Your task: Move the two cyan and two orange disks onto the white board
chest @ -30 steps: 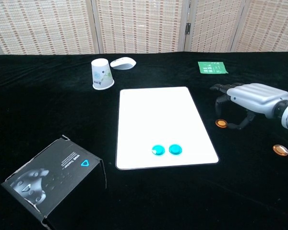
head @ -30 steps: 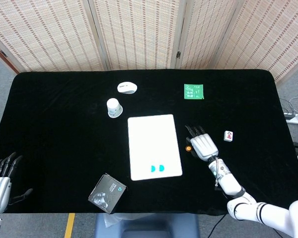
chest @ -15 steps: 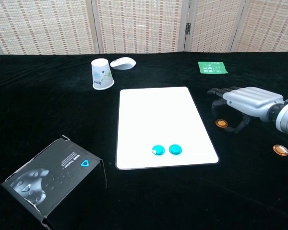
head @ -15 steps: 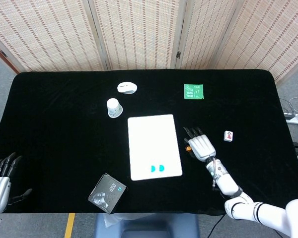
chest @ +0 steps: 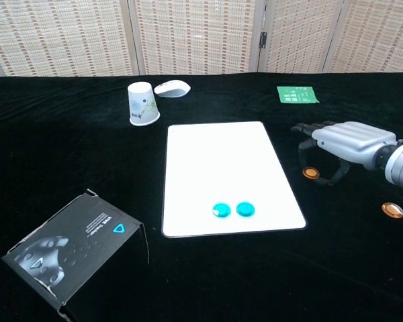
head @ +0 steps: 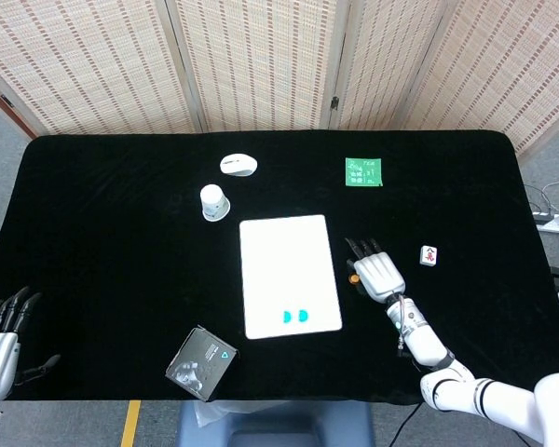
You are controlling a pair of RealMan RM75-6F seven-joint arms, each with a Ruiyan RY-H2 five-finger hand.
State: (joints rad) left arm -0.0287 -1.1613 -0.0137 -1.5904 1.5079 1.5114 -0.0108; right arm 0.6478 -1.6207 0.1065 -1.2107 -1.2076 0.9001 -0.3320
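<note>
The white board (head: 290, 270) (chest: 221, 161) lies mid-table with two cyan disks (head: 294, 317) (chest: 232, 210) side by side near its front edge. One orange disk (chest: 311, 173) (head: 353, 277) lies on the black cloth just right of the board. My right hand (chest: 342, 142) (head: 377, 270) arches over it, fingers curved down on the board side and thumb on the near side, holding nothing. A second orange disk (chest: 391, 210) lies further right, near the forearm. My left hand (head: 0, 335) hangs at the table's front left corner, fingers spread and holding nothing.
A paper cup (chest: 142, 104) and a white mouse (chest: 172, 88) stand behind the board. A green card (chest: 297, 94) lies at the back right, a mahjong tile (head: 429, 255) to the right of the hand. A black box (chest: 74, 248) sits at the front left.
My right hand has shifted slightly left toward the board and settled lower over the orange disk. The disks and the left hand have not visibly moved.
</note>
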